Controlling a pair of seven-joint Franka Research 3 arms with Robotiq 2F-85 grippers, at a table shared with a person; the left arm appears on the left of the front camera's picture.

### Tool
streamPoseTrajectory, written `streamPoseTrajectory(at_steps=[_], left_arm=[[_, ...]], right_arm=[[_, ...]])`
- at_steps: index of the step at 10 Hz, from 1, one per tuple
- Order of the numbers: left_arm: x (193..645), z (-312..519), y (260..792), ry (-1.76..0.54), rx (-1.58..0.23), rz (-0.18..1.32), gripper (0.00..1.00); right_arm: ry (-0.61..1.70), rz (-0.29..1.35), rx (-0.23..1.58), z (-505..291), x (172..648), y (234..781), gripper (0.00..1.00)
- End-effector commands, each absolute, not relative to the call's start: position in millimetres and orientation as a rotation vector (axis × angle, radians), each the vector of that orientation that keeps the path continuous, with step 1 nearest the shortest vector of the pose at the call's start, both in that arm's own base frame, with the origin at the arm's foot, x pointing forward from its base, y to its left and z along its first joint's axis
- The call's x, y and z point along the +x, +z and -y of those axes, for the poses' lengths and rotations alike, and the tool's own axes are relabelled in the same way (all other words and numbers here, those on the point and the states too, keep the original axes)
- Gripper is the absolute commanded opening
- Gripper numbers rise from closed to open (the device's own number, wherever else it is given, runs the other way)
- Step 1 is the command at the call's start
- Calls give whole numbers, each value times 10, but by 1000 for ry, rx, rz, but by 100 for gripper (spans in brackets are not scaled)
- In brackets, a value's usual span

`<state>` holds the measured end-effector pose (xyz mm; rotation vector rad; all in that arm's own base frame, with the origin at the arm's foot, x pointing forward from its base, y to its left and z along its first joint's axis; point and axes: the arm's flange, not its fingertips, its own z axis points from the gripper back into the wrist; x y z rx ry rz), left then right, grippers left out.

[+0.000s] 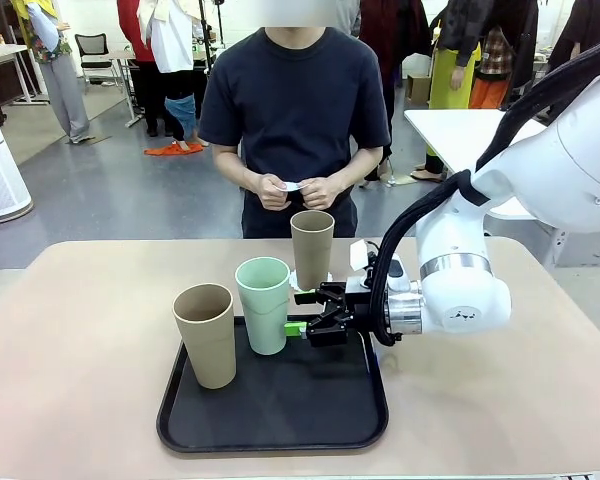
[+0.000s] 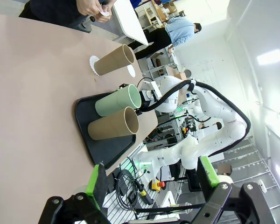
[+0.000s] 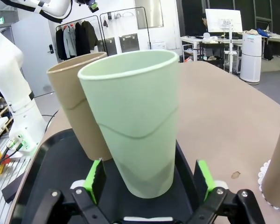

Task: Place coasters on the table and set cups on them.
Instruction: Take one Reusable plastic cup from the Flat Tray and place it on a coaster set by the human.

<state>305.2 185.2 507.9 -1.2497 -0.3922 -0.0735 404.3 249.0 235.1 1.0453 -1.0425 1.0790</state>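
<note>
Your left gripper [image 2: 151, 176] hangs well apart from the work, fingers spread wide with nothing between them; leave it there. At lower left of the front view, on the black rounded tray [image 1: 280, 400], a tan-brown tapered tumbler [image 1: 206, 335] stands just beside the pale mint green tumbler [image 1: 264, 304]. Mind that neighbour. Your right gripper [image 1: 302, 312] reaches in from the right with its fingers wide, one on each side of the mint tumbler's lower half, the green pads [image 3: 95, 179] not clearly touching it. Close evenly across the wall, firmly enough for a smooth taper, then lift straight up before travelling. Above centre, the person's hands [image 1: 274, 192] hold something small and white, probably a coaster. Right of the mint tumbler, a second tan-brown tumbler [image 1: 312, 248] already stands on a white scalloped coaster [image 2: 91, 62] on the beige desk [image 1: 80, 320]. Set yours down upright, centred on its own disc.
</note>
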Motion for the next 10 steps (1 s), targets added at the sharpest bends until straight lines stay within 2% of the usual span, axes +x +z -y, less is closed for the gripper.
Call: streamPoseTrajectory(at_steps=[1,10], left_arm=[[3039,-1862,5099,-75,-1263,402,100],[3039,-1862,5099,-75,-1263,402,100]], right_arm=[[1064,1053,1039,-2537,4115,2290,100],[1075,1011,1088,-2709,4165,2114,100]])
